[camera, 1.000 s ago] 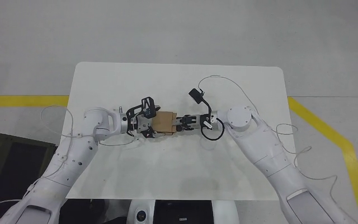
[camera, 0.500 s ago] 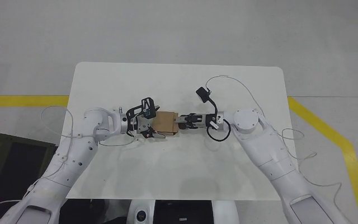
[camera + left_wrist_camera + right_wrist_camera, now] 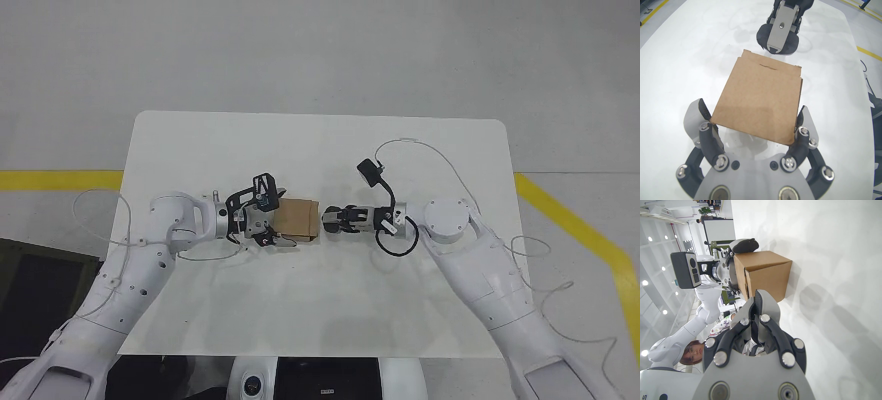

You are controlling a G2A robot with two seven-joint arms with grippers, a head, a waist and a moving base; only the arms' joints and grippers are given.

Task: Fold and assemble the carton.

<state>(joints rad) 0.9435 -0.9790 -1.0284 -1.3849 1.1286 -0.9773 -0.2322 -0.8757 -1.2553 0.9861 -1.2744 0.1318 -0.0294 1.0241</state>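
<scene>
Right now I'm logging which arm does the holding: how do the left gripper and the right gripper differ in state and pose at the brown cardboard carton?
The left gripper has fingers spread wide, around one end of the brown cardboard carton but not clamping it; the right gripper has fingers pressed together on nothing. The left gripper touches the carton; the right gripper sits at the opposite end, contact unclear. Both face the carton with black-padded metal fingers.

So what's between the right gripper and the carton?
Only a sliver of bare table separates right gripper and carton, in the left wrist view.
</scene>
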